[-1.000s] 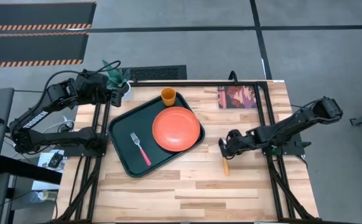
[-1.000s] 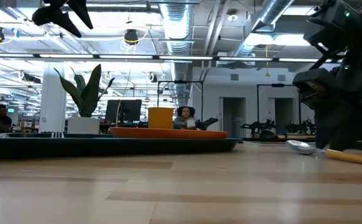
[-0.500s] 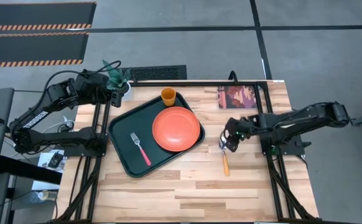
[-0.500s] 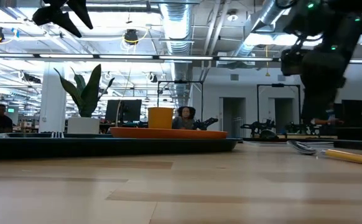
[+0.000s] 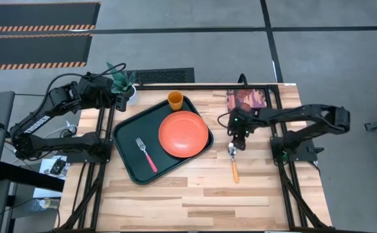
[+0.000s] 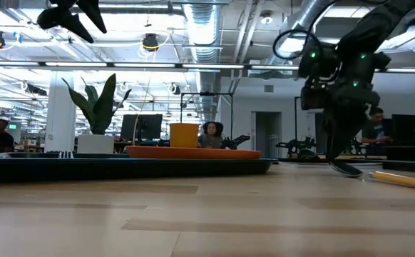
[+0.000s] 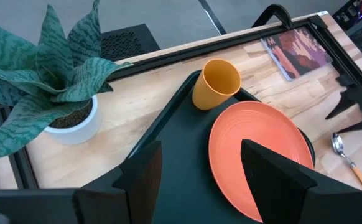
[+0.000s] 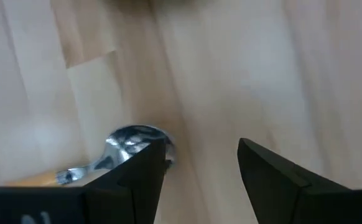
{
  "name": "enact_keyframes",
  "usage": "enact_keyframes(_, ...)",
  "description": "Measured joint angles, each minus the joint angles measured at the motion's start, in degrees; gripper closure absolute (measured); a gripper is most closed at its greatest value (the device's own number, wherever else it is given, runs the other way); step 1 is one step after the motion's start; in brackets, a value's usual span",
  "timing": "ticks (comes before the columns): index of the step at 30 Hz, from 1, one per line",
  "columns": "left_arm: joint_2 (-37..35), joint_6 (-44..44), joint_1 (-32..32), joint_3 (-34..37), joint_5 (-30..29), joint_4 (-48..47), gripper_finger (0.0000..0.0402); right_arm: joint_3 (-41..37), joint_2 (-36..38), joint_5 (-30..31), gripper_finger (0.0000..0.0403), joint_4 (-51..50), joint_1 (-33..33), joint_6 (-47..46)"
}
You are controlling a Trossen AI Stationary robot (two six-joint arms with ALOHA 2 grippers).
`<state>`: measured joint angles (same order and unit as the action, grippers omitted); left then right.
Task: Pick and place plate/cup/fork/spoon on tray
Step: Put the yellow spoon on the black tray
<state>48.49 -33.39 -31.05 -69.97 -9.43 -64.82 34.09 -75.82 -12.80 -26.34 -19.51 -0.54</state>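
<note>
Two spread, empty fingers of the right gripper [image 5: 236, 143] hang over the spoon [image 5: 234, 163] on the bare surface [image 5: 195, 194], seemingly just above its bowl, beside the tray [image 5: 127, 133].

A white pot [image 7: 75, 127] holding a green plant [image 5: 120, 80] with striped leaves stands at the far left corner of the light wooden surface [image 5: 195, 200]. A small reddish picture card [image 5: 247, 100] lies flat near the far right corner, close to the far edge. Beyond the surface, a person [image 6: 211, 133] sits at a desk in the room.
</note>
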Motion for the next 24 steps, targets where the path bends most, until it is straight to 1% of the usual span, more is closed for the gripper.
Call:
enact_keyframes(4, 0.0, -0.02, 0.0, 0.0, -0.04, -0.02, 0.0196, 0.02, -3.8, -3.85, 0.0177, 1.17, 0.11, 0.91)
enact_keyframes(8, 0.0, -0.02, -0.02, 0.0, -0.19, -0.02, 0.0196, 0.22, -6.81, -4.04, 0.0178, 2.54, 0.93, 1.25)
enact_keyframes(10, 0.0, -0.06, 0.0, 0.0, -0.27, -0.02, 0.0196, 0.28, -7.61, -4.4, 0.0188, 2.71, 1.31, 1.23)
enact_keyframes(11, 0.0, -0.14, -0.02, 0.0, -0.28, -0.02, 0.0196, 0.28, -7.74, -4.2, 0.0199, 2.68, 1.47, 1.2)
enact_keyframes(13, 0.0, -0.25, 0.0, 0.0, -0.48, 0.0, 0.0196, 0.28, -7.92, -3.75, 0.0238, 2.61, 1.68, 1.18)
enact_keyframes(16, 0.02, -0.26, -0.02, 0.0, -1.45, 0.0, 0.0196, 0.19, -7.09, -4.04, 0.0324, 2.53, 1.62, 1.2)
enact_keyframes(17, 0.0, -0.26, -0.02, 0.0, -1.55, 0.0, 0.0196, 0.12, -6.76, -5.41, 0.0355, 2.31, 1.62, 1.12)
enact_keyframes(18, 0.0, -0.26, -0.02, 0.0, -1.55, 0.02, 0.0196, 0.03, -6.34, -6.57, 0.0377, 2.26, 1.72, 1.05)
enact_keyframes(19, 0.02, -0.26, 0.0, 0.0, -1.55, 0.0, 0.0196, 0.02, -5.85, -7.06, 0.0386, 2.25, 1.81, 0.85)
enact_keyframes(24, 0.02, -0.26, -0.02, 0.0, -1.79, 0.0, 0.0196, -0.03, -2.86, -6.0, 0.0398, 2.14, 1.29, -1.81)
